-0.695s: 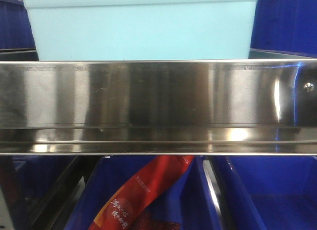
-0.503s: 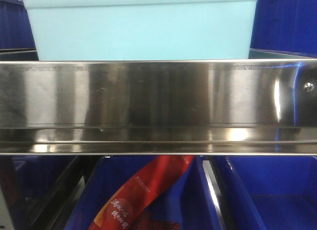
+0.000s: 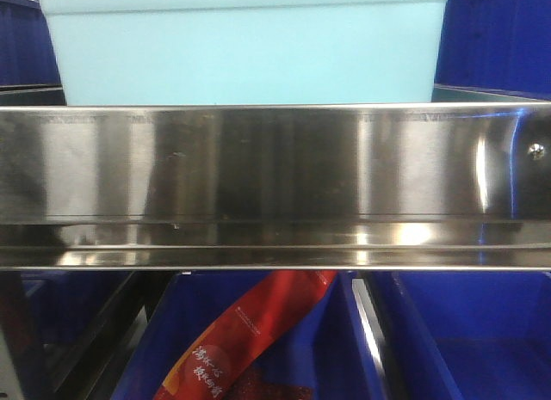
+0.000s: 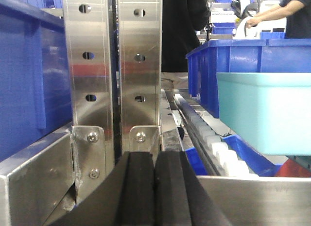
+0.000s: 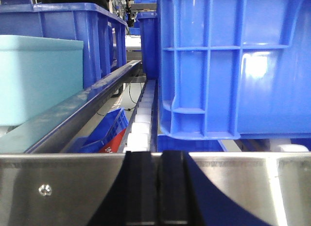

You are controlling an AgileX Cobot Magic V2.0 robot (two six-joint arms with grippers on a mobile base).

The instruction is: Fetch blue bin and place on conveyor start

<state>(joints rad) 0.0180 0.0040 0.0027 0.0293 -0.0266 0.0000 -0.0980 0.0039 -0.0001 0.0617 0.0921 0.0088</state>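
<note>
My left claw (image 4: 154, 162) is two matte black, flat-faced fingers (image 4: 138, 187) with rounded tips, widening to a black base; my right claw (image 5: 156, 162) looks identical.

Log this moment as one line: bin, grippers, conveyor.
blue bin: on shelf behind steel rail, ungrasped | left gripper: shut, empty | right gripper: shut, empty | conveyor start: not in view

**Warehouse picking floor**

A stainless-steel flow rack (image 3: 275, 185) with perforated uprights (image 4: 146, 75) and white roller tracks (image 4: 218, 149) carries rows of ribbed royal-blue bins (image 5: 233, 65). One holds a red snack packet (image 3: 250, 331). A worker (image 4: 297, 14) stands behind.
</note>
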